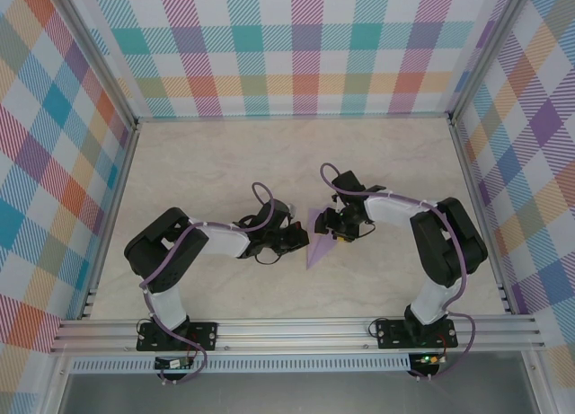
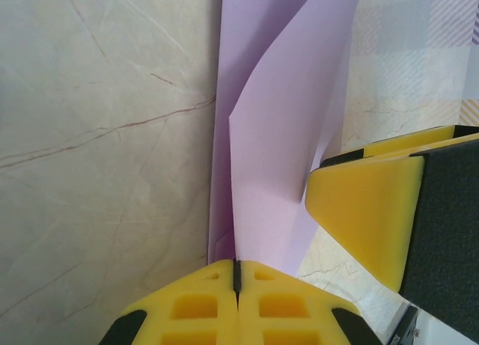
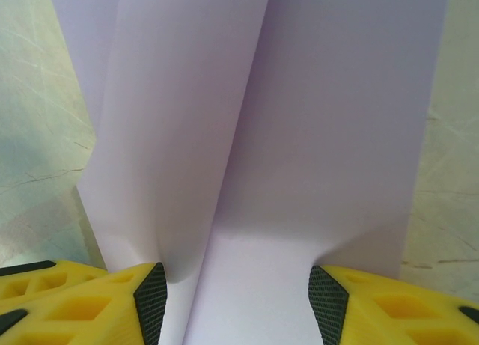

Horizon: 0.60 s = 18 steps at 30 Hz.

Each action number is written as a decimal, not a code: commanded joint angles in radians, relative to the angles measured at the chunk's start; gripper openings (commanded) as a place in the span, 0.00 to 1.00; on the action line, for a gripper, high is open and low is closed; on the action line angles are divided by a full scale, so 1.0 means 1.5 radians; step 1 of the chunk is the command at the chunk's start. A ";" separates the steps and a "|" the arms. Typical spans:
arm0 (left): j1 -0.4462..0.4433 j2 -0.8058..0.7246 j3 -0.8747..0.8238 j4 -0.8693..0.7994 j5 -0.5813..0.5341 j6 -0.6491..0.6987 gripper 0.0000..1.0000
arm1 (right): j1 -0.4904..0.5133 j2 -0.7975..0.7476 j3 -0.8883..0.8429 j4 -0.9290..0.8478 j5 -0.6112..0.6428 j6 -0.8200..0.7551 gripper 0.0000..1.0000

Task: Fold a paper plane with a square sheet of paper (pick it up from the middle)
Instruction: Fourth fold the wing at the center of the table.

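Observation:
The lavender square sheet of paper is folded into a slim pointed paper plane shape and sits mid-table between my two grippers, its tip toward the near edge. My left gripper is shut on its folded edge. In the left wrist view the yellow jaws meet with the paper pinched in the seam and its flaps spreading upward. My right gripper has its jaws apart. In the right wrist view both black pads touch the creased paper, which spreads past them on both sides.
The pale marble-patterned tabletop is walled by checked panels at the back and sides. An aluminium rail carries both arm bases along the near edge. One finger of the right gripper stands close beside the left jaws.

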 commanded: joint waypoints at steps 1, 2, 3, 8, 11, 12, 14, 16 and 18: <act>0.009 0.006 -0.001 -0.017 -0.009 0.009 0.00 | 0.004 0.049 -0.008 -0.029 0.050 0.004 0.57; 0.009 0.006 0.000 -0.018 -0.010 0.010 0.00 | 0.005 0.051 -0.006 -0.031 0.053 0.006 0.57; 0.009 0.007 0.001 -0.020 -0.009 0.011 0.00 | 0.006 0.054 -0.004 -0.034 0.056 0.007 0.57; 0.010 0.012 0.012 -0.030 -0.010 0.019 0.01 | 0.009 0.065 0.003 -0.046 0.069 0.014 0.57; 0.011 0.015 0.015 -0.032 -0.010 0.021 0.01 | 0.010 0.072 0.006 -0.055 0.077 0.019 0.56; 0.011 0.016 0.016 -0.032 -0.008 0.022 0.01 | 0.011 0.074 0.007 -0.058 0.079 0.021 0.56; 0.012 0.018 0.019 -0.031 -0.006 0.024 0.01 | 0.012 0.076 0.008 -0.059 0.080 0.023 0.55; 0.012 0.018 0.020 -0.028 -0.004 0.025 0.01 | 0.012 0.077 0.006 -0.058 0.079 0.024 0.55; 0.012 0.017 0.022 -0.028 -0.002 0.027 0.01 | 0.013 0.072 0.003 -0.051 0.073 0.023 0.56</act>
